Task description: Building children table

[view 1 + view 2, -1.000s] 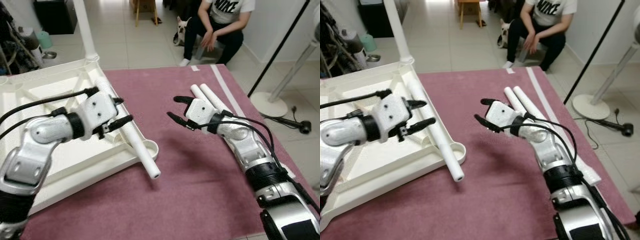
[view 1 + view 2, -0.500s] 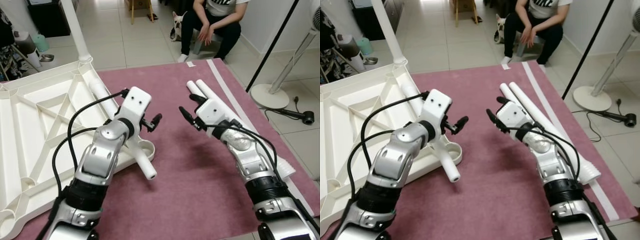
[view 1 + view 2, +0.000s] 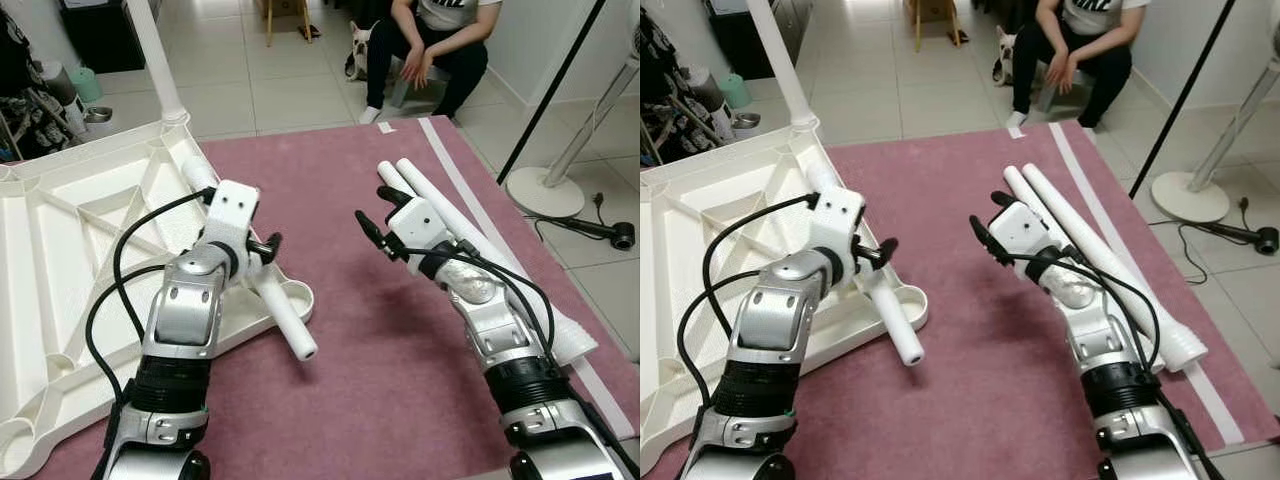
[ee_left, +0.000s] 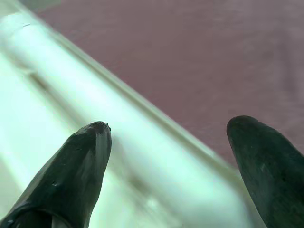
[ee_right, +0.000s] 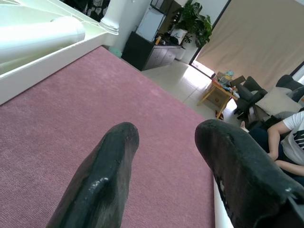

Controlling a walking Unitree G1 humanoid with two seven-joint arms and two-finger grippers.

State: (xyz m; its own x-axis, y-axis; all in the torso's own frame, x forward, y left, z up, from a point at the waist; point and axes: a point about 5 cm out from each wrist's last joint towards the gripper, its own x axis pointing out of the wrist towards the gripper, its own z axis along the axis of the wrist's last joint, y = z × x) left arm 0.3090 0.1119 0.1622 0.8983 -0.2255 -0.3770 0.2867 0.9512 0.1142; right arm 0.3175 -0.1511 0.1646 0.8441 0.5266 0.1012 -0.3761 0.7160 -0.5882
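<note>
A white tabletop (image 3: 80, 230) lies upside down on the left of the red rug, with one white leg (image 3: 155, 50) standing upright in its far corner. A loose white leg (image 3: 285, 310) lies along the tabletop's right edge, its end jutting over the rug. My left gripper (image 3: 262, 248) is open just above this leg; the left wrist view has its fingers (image 4: 80, 166) on either side of the leg (image 4: 142, 156). My right gripper (image 3: 377, 212) hovers open over the rug, beside two more white legs (image 3: 1070, 215) lying side by side.
A person (image 3: 430, 40) sits beyond the rug's far edge with a small dog (image 3: 358, 55) beside them. A fan base (image 3: 545, 190) and a slanted black pole (image 3: 550, 90) stand on the tiles to the right. Clutter sits at the far left (image 3: 40, 100).
My left arm has swung in from the left, and its gripper has come down over the loose leg. The right gripper has barely moved. The camera shifted.
</note>
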